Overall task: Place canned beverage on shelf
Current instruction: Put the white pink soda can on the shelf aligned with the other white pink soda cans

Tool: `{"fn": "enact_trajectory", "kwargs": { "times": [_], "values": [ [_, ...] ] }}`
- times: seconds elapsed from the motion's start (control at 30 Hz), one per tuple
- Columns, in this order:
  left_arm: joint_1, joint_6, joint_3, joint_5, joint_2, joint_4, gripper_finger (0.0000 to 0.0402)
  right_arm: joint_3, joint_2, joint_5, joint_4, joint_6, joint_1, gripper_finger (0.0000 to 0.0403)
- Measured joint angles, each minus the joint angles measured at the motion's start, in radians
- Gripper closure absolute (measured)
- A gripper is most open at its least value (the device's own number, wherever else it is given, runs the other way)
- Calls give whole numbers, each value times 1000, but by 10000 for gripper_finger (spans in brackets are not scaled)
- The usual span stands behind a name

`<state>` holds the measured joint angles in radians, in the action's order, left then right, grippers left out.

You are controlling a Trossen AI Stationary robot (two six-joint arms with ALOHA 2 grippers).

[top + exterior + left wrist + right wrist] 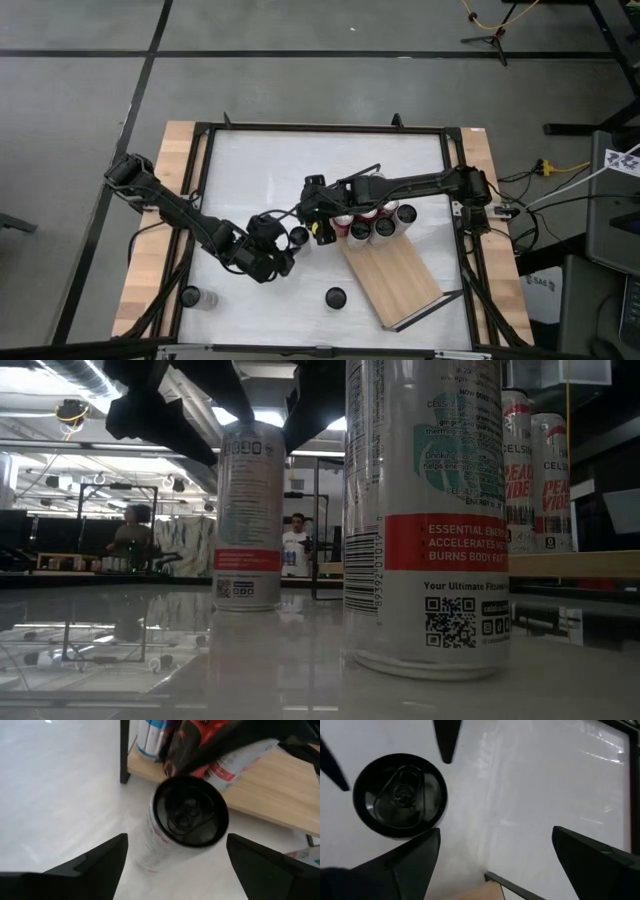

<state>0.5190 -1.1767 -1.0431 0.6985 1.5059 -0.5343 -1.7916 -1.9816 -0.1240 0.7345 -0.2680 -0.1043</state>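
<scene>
Left gripper [283, 252], fingers spread, is hovering over the upright can [298, 236] at frame centre, not gripping. Right gripper [318, 213], also spread, is crowding just above it; the arms risk colliding or toppling the can short of the shelf [398, 280].

**A:** How many shelves?

**B:** One shelf [398, 280], a light-wood board.

**A:** And how many cans are on it?

**B:** Three tops show plainly, clustered at one end. The right arm [420, 183] crosses that cluster, so I cannot tell whether it hides more.

**A:** Any loose ones on the table [260, 170]?

**B:** Three with black tops, one here [298, 236] and one here [334, 297]. The third stands alone at the table's edge.

**A:** Arms?

**B:** Two. The other is the left arm [180, 210].

**A:** Anyone in the room?

**B:** Two people, one [133, 530] and another [295, 545], far behind the table.
</scene>
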Motion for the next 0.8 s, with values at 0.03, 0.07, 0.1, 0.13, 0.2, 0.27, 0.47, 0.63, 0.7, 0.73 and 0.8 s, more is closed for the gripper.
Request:
{"fn": "enact_trajectory", "kwargs": {
  "times": [0.03, 0.07, 0.1, 0.13, 0.2, 0.27, 0.47, 0.63, 0.7, 0.73, 0.8],
  "values": [
    [0, 0, 0, 6, 0, -2, 70, 0, 0, 7, 0, 0, 0, 29],
    [0, 0, 0, 9, 0, -5, 70, 0, 0, 12, 1, 0, 0, 29],
    [0, 0, 0, 12, 0, -8, 70, 0, 0, 12, 1, 0, 0, 29],
    [0, 0, 0, 15, 0, -10, 70, 0, 0, 12, 1, 0, 0, 29],
    [0, 0, -1, 16, 0, -22, 70, 0, 0, 12, 1, 0, 0, 29],
    [0, 0, -1, 17, 0, -40, 70, 0, 0, 12, 1, 0, 0, 29],
    [1, 5, -1, 18, 0, -63, 70, 0, 0, 12, 2, 0, 0, 29],
    [1, 8, -1, 17, 0, -66, 70, 0, 0, 12, 2, -1, 0, 29],
    [1, 8, -1, 13, 0, -76, 70, 0, 0, 13, 5, -2, 0, 29],
    [1, 8, -1, 5, 0, -84, 70, 0, 0, 14, 8, -2, 0, 29],
    [0, 5, -1, -19, 0, -99, 70, 0, 0, 15, 22, -2, 0, 29]
  ]
}}
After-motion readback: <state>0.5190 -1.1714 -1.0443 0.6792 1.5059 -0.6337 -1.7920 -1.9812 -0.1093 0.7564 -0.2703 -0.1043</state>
